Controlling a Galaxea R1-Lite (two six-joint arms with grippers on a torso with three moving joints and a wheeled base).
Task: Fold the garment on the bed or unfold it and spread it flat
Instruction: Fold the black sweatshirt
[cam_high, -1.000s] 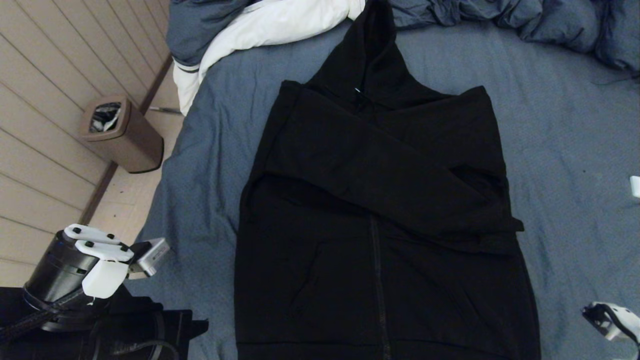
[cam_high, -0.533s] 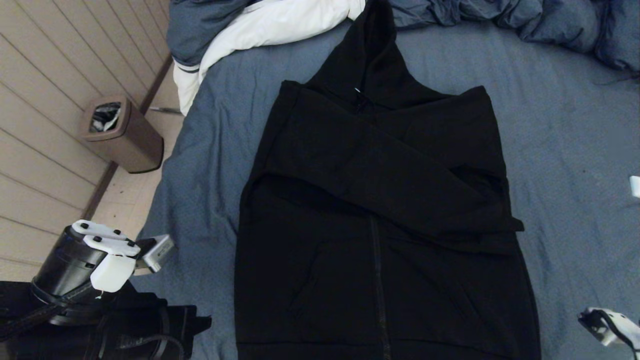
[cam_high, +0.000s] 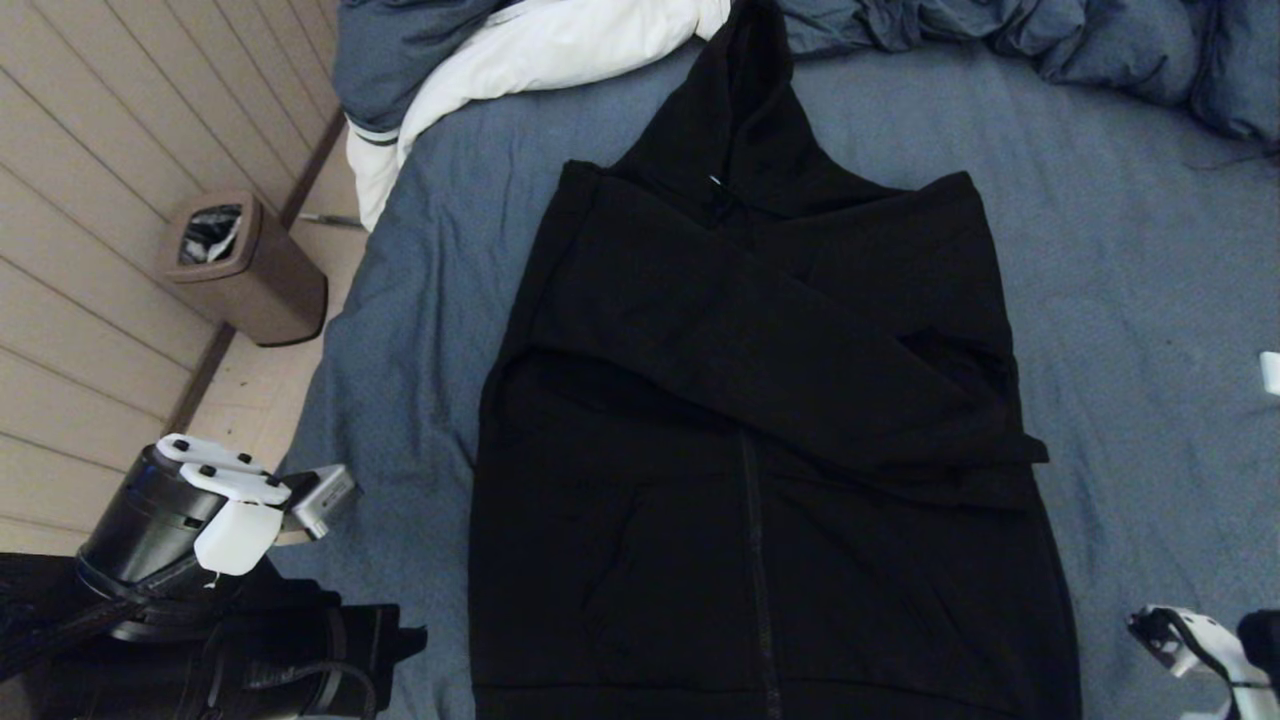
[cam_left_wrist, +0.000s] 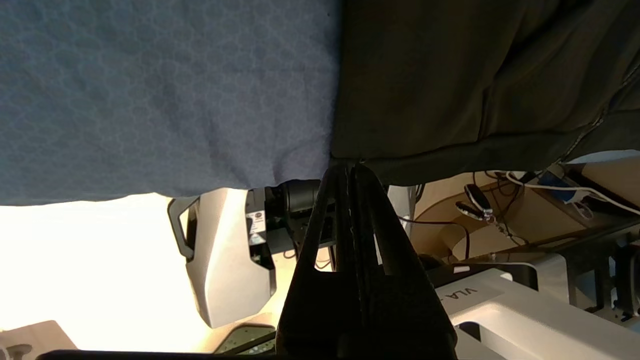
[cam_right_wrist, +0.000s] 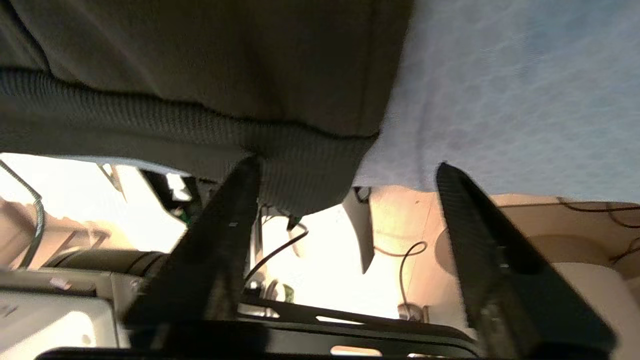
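Hoodie (cam_high: 770, 440) lies front-up in the middle of the bed (cam_high: 1130, 250), hood toward the far end, hem at the near edge. Zipper closed as far as it shows, running down the centre of the lower body. Both sleeves are folded in across the chest, one lying diagonally over the other, so the outline is a long rectangle. Judgement: sleeve folds done; body not yet folded lengthwise, hood not yet tucked. Roughly half of the fold remains.

Left tool (cam_left_wrist: 350, 172) has its tips pressed together with nothing seen between them, sitting right at the left hem corner, which overhangs the bed edge. Right tool (cam_right_wrist: 345, 175) stands wide, one finger (cam_right_wrist: 240, 185) at the ribbed hem of the right corner, the other over the sheet beside it; nothing gripped. Judgement: next step likely a grasp of both hem corners to carry the bottom up toward the shoulders.

Materials: hoodie is thick matte black fleece-type knit, limp, holds soft creases; hem band is ribbed and denser than the body. Sheet is blue-grey with a fine pebbled texture, a few shallow wrinkles. Duvet (cam_high: 540, 50) bunched at the far end, puffy, blue-grey with white lining. Brown bin (cam_high: 245, 265) on the floor to the left, rounded-rectangular, with a liner.
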